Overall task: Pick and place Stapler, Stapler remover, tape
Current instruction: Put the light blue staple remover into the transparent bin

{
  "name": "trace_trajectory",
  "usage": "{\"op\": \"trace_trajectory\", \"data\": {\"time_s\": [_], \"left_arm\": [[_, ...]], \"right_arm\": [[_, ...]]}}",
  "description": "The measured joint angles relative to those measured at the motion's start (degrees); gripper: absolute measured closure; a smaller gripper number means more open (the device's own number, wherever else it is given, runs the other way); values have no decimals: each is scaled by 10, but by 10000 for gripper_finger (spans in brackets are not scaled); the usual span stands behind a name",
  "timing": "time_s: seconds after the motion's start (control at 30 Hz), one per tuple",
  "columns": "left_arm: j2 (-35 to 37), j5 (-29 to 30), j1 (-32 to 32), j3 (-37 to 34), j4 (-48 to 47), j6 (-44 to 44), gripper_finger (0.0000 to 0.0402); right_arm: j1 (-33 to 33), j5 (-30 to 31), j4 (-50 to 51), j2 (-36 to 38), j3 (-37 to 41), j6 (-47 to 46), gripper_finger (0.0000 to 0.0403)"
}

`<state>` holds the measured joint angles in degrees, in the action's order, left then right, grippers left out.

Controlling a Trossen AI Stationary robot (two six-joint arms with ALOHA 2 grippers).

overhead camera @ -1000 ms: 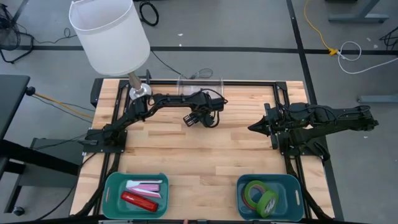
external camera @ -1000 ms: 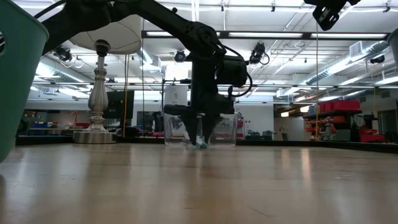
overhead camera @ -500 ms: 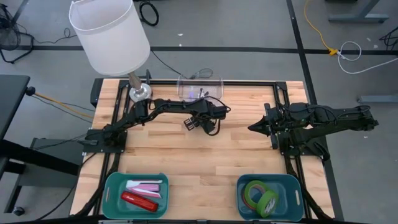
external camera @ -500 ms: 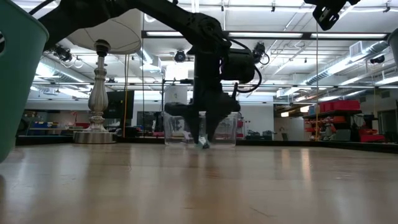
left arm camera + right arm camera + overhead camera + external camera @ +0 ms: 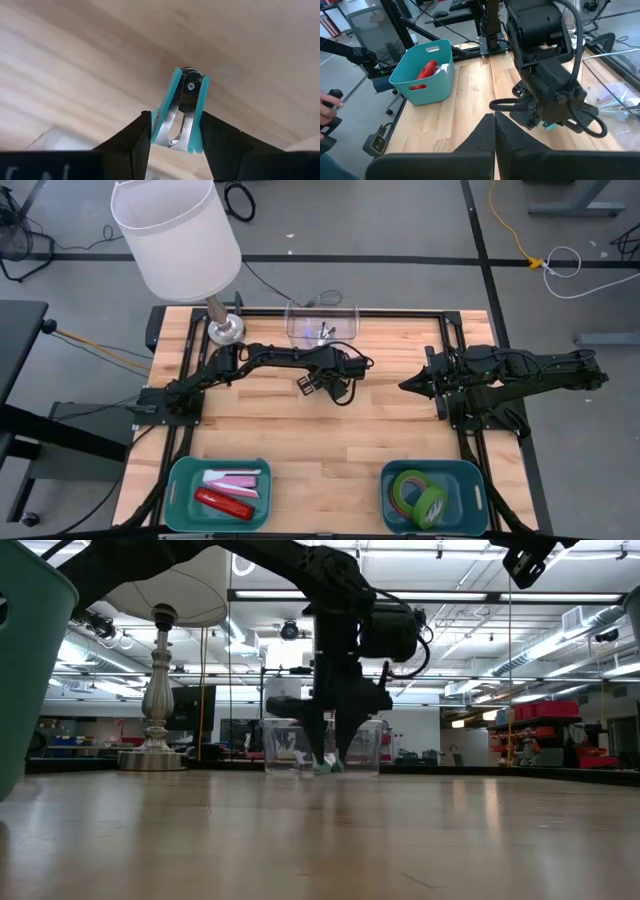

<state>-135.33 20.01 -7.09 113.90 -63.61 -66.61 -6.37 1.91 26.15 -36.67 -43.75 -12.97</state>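
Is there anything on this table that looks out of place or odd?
Only the lamp: a white-shaded table lamp at the far left corner, unrelated to the bins. The tape and red stapler lie neatly in their bins.

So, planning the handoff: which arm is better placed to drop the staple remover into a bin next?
Left. Its pincer already grips the staple remover above mid-table, while the right pincer sits shut and empty at the right side.

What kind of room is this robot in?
Probably a robotics lab or workshop. The two robot arms are bolted to a wooden worktable, cables trail over a bare grey floor, and behind the table the low view shows open ceiling lights and red storage bins on shelves.
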Motion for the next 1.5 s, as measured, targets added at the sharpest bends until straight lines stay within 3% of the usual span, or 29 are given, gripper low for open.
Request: {"op": "trace_trajectory", "data": {"time_s": [0.53,1.03,1.33,1.5], "left_arm": [[2,-9,-36,210,-25,50,236],[38,-18,-145,202,-40,137,237],[38,-60,-213,202,-43,201,237],[38,-75,-237,201,-44,280,237]], "right_arm": [[0,0,-8,0,0,0,403],[0,-15,-22,0,0,2,403],[0,-15,-21,0,0,1,403],[0,-14,-21,0,0,4,403]]}}
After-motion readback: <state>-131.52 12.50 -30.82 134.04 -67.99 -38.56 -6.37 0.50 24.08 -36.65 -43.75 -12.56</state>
